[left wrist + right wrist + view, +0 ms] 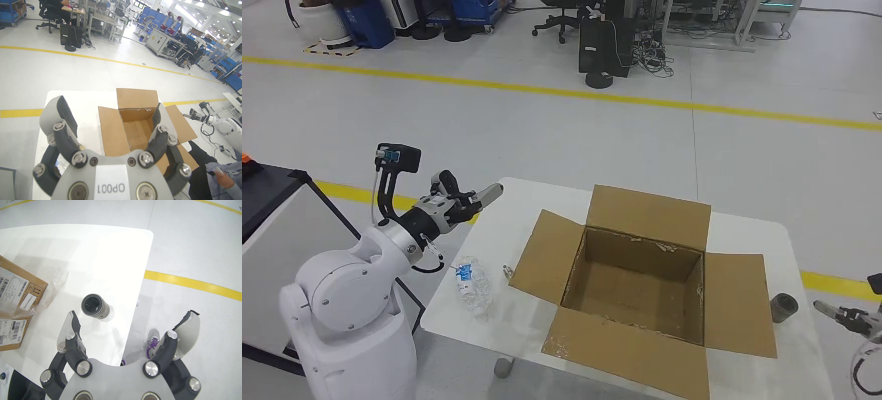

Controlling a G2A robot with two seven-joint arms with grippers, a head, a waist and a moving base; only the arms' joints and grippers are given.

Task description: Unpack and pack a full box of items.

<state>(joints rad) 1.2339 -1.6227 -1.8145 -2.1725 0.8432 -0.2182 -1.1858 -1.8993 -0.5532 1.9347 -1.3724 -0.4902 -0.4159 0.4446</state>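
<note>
Cardboard box [652, 215] stands flaps-open mid-desk [512, 215]; both tools spread, holding nothing.
Clear crumpled plastic bottle [471, 283] lies near the desk's left edge. Dark metal cylinder [95, 306] stands on end near the right edge, beside the box's right flap. Left tool [109, 103] hangs at the far left corner; right tool [132, 312] straddles the right edge, just beside the cylinder.

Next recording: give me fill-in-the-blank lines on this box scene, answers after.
The cardboard box, flaps open, is ____ inside. The plastic bottle lies on the table on the box's ____-arm side. The dark cylinder sits on the ____ near the right end effector. The left end effector is ____, holding nothing. Answers: empty; left; table; open.
</note>
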